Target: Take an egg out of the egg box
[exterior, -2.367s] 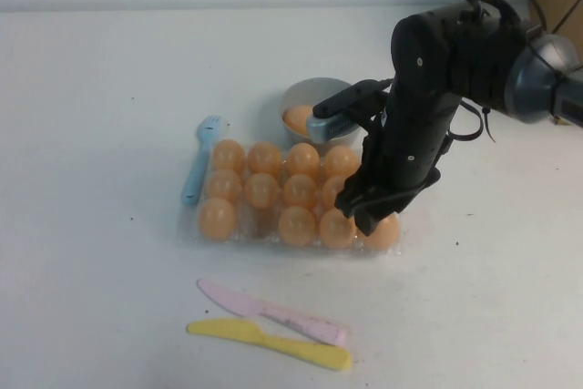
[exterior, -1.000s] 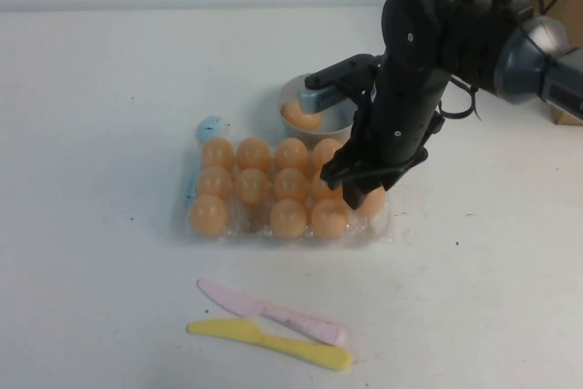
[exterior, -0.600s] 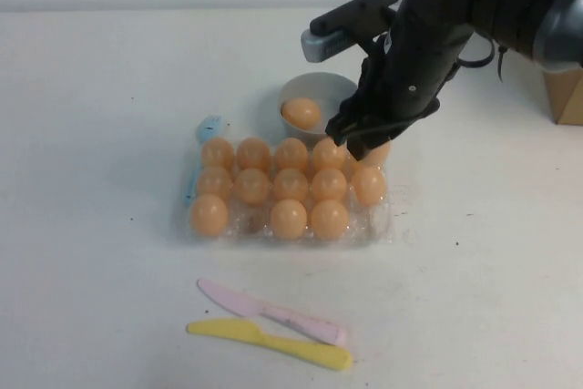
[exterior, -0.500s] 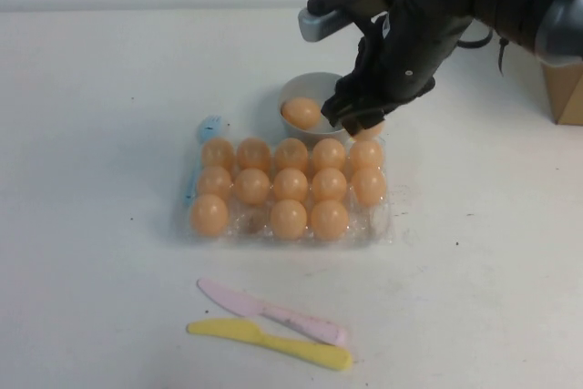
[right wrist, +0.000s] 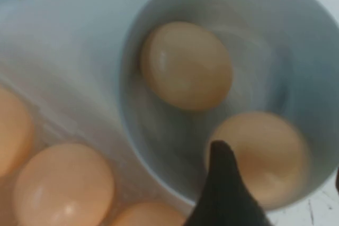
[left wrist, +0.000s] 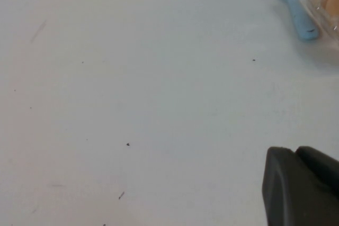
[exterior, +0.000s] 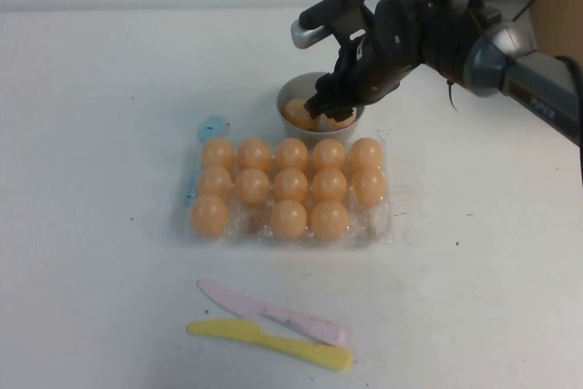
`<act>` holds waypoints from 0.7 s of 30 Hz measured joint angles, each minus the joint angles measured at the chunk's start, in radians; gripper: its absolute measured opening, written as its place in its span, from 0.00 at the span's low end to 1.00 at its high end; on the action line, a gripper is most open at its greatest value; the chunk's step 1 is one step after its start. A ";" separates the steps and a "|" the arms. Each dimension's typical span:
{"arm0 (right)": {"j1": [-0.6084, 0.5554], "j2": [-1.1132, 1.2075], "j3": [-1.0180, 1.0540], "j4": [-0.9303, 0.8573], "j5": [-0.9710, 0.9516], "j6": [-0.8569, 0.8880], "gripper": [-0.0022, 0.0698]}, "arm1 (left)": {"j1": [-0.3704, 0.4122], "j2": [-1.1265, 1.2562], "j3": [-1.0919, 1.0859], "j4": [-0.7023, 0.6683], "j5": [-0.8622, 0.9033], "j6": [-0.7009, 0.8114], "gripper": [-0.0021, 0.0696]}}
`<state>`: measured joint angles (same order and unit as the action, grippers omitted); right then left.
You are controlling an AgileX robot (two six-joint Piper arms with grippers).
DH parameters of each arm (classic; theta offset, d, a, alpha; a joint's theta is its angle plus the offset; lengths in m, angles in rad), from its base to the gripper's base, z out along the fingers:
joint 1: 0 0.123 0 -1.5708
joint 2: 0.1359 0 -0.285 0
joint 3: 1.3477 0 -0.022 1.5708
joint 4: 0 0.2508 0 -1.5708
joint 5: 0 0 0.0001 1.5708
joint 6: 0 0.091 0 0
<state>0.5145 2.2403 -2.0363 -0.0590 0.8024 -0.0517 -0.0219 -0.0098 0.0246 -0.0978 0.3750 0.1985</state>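
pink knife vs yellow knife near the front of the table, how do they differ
The pink knife is pale pink; the yellow knife is bright yellow. The pink knife lies farther from the robot, closer to the egg box; the yellow knife lies nearer the robot. Both lie flat, roughly parallel, far from the right pincer over the bowl and the left pincer elsewhere.

Legible text: none | right arm [exterior: 533, 79]: faint white marking on the grey forearm link, unreadable | egg box [exterior: 383, 225]: no label | bowl [exterior: 291, 93]: no marking | utensils: no brand
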 joint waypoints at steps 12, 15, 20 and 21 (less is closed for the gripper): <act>-0.013 -0.031 -0.021 0.045 0.010 0.010 0.45 | 0.000 0.000 0.000 0.000 0.000 0.000 0.02; -0.005 -0.108 0.020 0.059 -0.033 0.024 0.25 | 0.000 0.000 0.000 0.000 0.000 0.000 0.02; 0.028 -0.328 0.292 0.064 -0.299 0.052 0.04 | 0.000 0.000 0.000 0.000 0.000 0.000 0.02; 0.038 -0.383 0.373 0.064 -0.373 0.052 0.03 | 0.000 0.000 0.000 0.000 0.000 0.000 0.02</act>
<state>0.5521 1.8569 -1.6628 0.0054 0.4289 0.0000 -0.0219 -0.0098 0.0246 -0.0978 0.3750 0.1985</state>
